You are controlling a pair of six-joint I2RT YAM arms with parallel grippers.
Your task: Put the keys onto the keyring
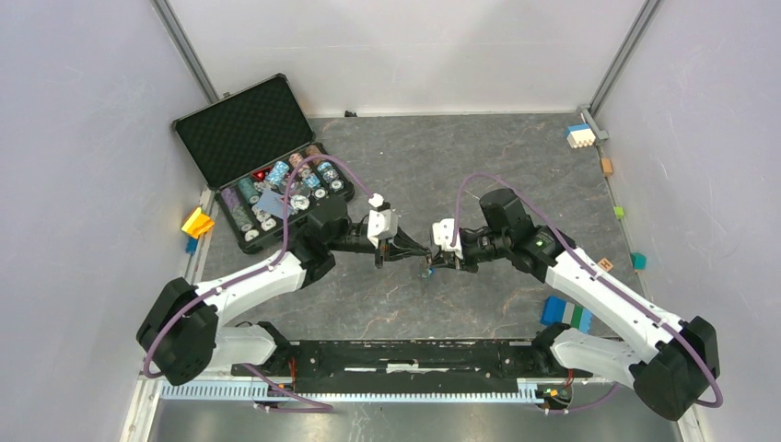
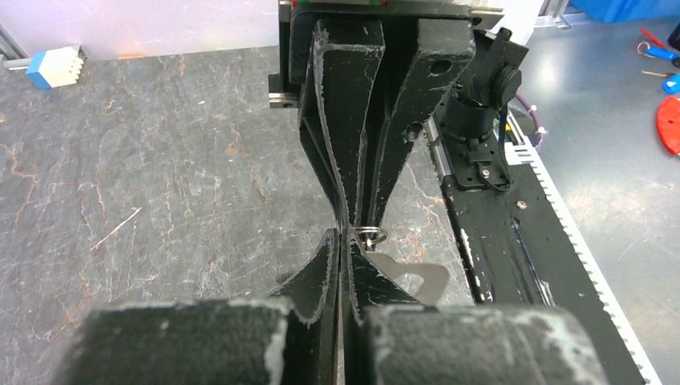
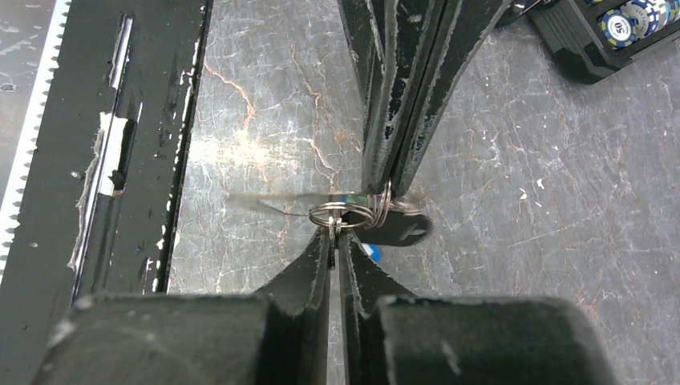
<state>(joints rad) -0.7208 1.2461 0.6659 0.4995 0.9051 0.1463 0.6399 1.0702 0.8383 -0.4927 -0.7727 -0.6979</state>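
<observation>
Right gripper [image 3: 337, 230], jaws narrowed, pinches a small silver split ring [image 3: 341, 215]. Opposite, the left gripper [image 3: 383, 189], clamped tight, holds the linked second ring [image 3: 386, 204] above the tabletop [image 3: 521, 241] centre. Hold both pinches steady and feed the coil through slowly. Count: two rings, one dark tag [image 3: 398, 229]; other keys blurred.

Looks like a robotics lab cell: boxed in by pale panels [image 1: 83, 184] on aluminium posts [image 1: 189, 51], with left arm [image 1: 249, 281] and right arm [image 1: 599, 285] bolted to a black rail [image 1: 414, 354] at a grey marbled surface [image 1: 479, 157], toy blocks [image 1: 578, 135] and chip case [image 1: 249, 138] nearby.
</observation>
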